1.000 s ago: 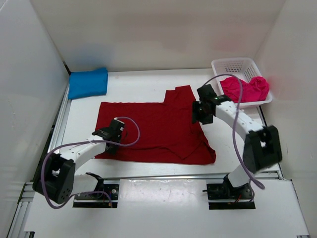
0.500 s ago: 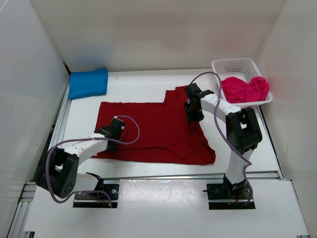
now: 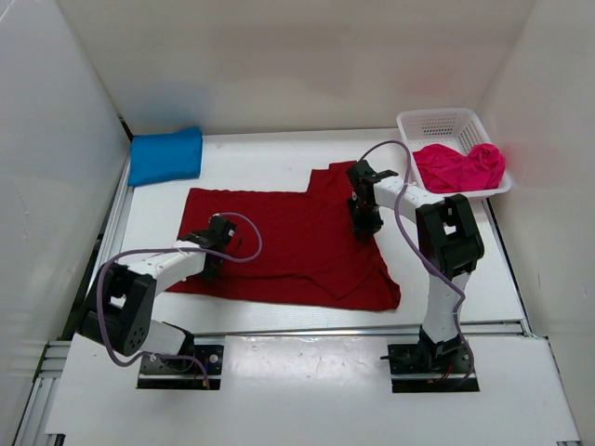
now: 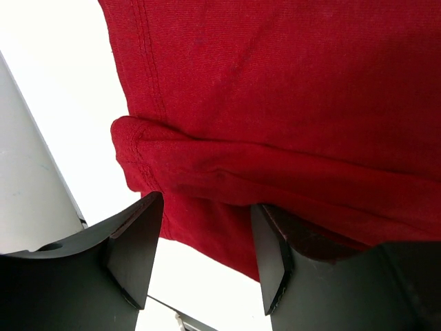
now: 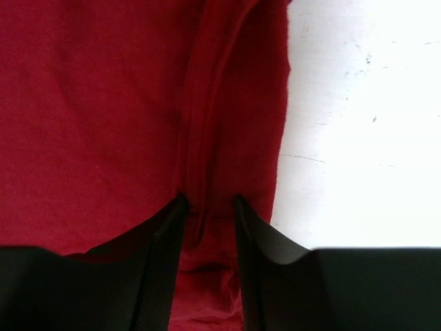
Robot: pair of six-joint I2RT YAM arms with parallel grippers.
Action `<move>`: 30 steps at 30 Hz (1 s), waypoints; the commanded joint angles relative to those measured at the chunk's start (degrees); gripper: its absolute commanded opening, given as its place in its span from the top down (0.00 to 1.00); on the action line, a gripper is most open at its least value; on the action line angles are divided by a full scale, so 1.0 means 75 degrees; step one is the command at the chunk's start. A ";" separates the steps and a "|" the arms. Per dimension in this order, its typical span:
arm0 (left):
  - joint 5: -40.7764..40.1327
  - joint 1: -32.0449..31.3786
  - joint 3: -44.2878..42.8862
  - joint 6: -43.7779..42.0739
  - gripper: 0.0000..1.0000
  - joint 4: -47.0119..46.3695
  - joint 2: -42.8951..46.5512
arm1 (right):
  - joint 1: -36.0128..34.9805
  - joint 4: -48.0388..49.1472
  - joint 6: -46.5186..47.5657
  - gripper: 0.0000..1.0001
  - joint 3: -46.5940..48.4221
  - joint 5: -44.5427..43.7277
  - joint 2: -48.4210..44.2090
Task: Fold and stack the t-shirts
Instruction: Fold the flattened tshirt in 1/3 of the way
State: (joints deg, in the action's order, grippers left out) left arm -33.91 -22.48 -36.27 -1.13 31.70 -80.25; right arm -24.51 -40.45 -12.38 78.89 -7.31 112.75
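Observation:
The dark red t-shirt [image 3: 288, 243] lies spread flat mid-table. My left gripper [image 3: 212, 264] is open at its near-left hem; the fingers [image 4: 134, 248] straddle a rolled edge of red cloth [image 4: 227, 172] without pinching it. At the shirt's right side, under the sleeve, my right gripper [image 3: 363, 223] has its jaws drawn narrow on a raised ridge of red cloth [image 5: 207, 172], which fills the gap between its fingers [image 5: 162, 241]. The blue t-shirt [image 3: 165, 155] sits folded at the back left. Bunched in the basket is the pink t-shirt [image 3: 460, 167].
A white mesh basket [image 3: 437, 123] stands at the back right corner. White walls close in the table on three sides. A metal rail [image 3: 112, 232] runs along the left edge, near the left arm. Bare white table [image 5: 358, 124] lies right of the red shirt.
The right arm came down onto the red shirt's right side and its jaws narrowed on the cloth. The left gripper crept slightly toward the shirt's left hem.

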 commanded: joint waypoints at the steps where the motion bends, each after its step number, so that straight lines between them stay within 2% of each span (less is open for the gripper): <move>1: 0.0549 0.0103 0.0207 0.0150 0.34 -0.0044 -0.0398 | -0.0048 -0.0138 0.0116 0.61 0.0239 0.0084 0.0107; 6: 0.0549 0.0103 0.0207 0.0150 0.34 -0.0044 -0.0468 | -0.0130 -0.0022 0.0116 0.62 -0.0101 0.0155 0.0015; 10: 0.0549 0.0103 0.0207 0.0150 0.34 -0.0044 -0.0468 | -0.0119 -0.0021 -0.0071 1.00 -0.0101 -0.0149 -0.0091; 16: 0.0549 0.0103 0.0429 0.0150 0.34 0.0027 -0.0713 | 0.0701 0.0049 -0.0165 1.00 -0.0101 0.0131 -0.0700; 25: 0.0537 0.0103 0.0500 0.0150 0.34 0.0178 -0.0855 | 0.2084 0.0049 -0.0096 1.00 -0.0184 0.0436 -0.0842; 26: 0.0537 0.0103 0.0500 0.0150 0.34 0.0179 -0.0855 | 0.2085 -0.0021 -0.0095 0.99 -0.0079 0.0436 -0.0842; 28: 0.0537 0.0103 0.0500 0.0150 0.34 0.0249 -0.0855 | 0.2260 -0.0114 -0.0095 0.88 0.0247 0.0122 -0.0609; 29: 0.0537 0.0103 0.0500 0.0150 0.34 0.0249 -0.0855 | 0.2261 -0.0219 -0.0095 0.88 0.0250 0.0119 -0.0607; 30: 0.0537 0.0103 0.0500 0.0150 0.34 0.0249 -0.0855 | 0.2261 -0.0220 -0.0026 0.83 0.0251 0.0003 -0.0607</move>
State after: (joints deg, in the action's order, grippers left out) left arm -37.34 -22.50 -36.84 -1.98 31.03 -83.05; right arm -8.21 -40.75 -13.34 77.67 -4.29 108.60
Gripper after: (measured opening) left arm 0.651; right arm 0.152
